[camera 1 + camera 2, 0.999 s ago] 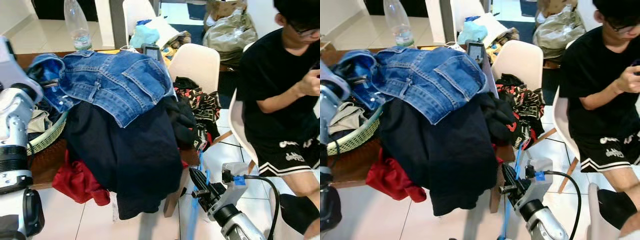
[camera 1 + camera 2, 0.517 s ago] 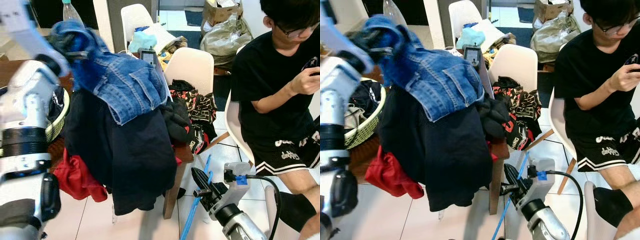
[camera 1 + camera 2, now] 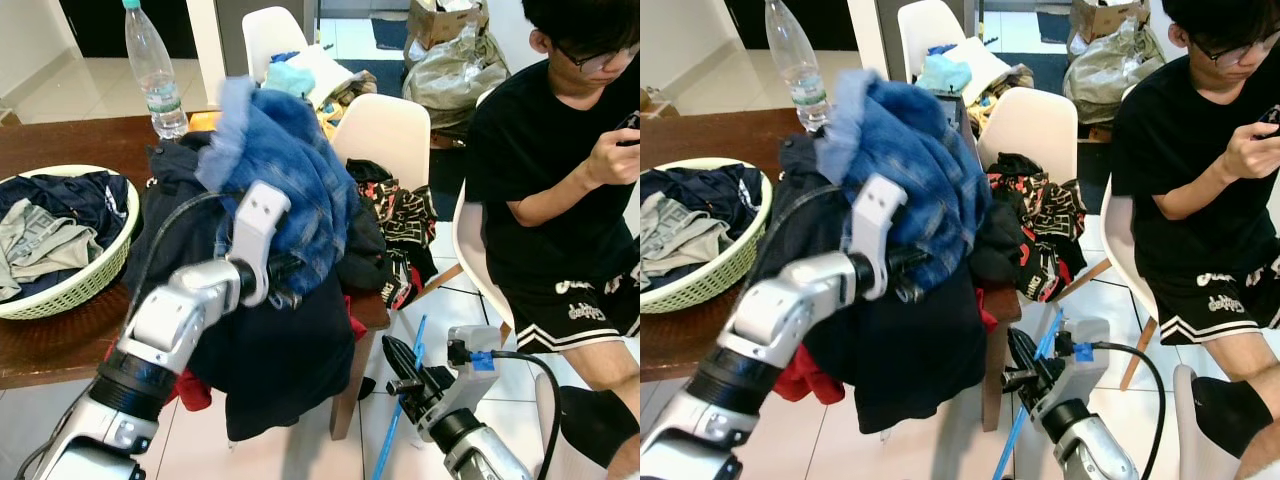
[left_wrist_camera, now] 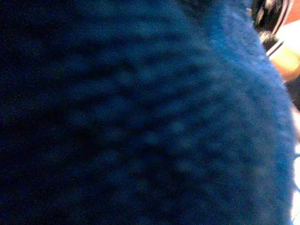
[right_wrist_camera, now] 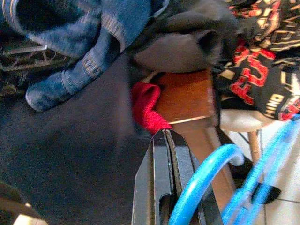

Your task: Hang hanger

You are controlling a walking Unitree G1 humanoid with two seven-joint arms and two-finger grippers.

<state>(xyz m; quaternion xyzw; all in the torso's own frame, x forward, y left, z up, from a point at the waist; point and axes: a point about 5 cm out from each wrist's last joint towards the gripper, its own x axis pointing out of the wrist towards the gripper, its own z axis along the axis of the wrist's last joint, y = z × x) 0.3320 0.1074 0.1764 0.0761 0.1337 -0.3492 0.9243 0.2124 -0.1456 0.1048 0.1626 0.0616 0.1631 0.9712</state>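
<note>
A blue plastic hanger (image 5: 199, 174) is held low over the tiled floor by my right gripper (image 3: 392, 348), whose fingers are shut on its hook, just right of the table's corner. A denim jacket (image 3: 290, 170) lies bunched on top of the heap of clothes at the table's edge. My left gripper (image 3: 283, 282) is pushed into its lower folds and shut on the denim. Blue cloth (image 4: 150, 112) lies close against the left wrist camera. A dark garment (image 3: 290, 370) hangs from the table under the jacket.
A green basket (image 3: 95, 270) of clothes and a plastic bottle (image 3: 152, 70) stand on the wooden table (image 3: 50, 350). A white chair (image 3: 395, 125) draped with black-and-red clothing is behind the heap. A person (image 3: 560, 170) sits at the right, looking at a phone.
My left arm has swung from the far left toward the middle, dragging the denim jacket off the basket and bunching it on the heap. The right gripper has kept hold of the hanger.
</note>
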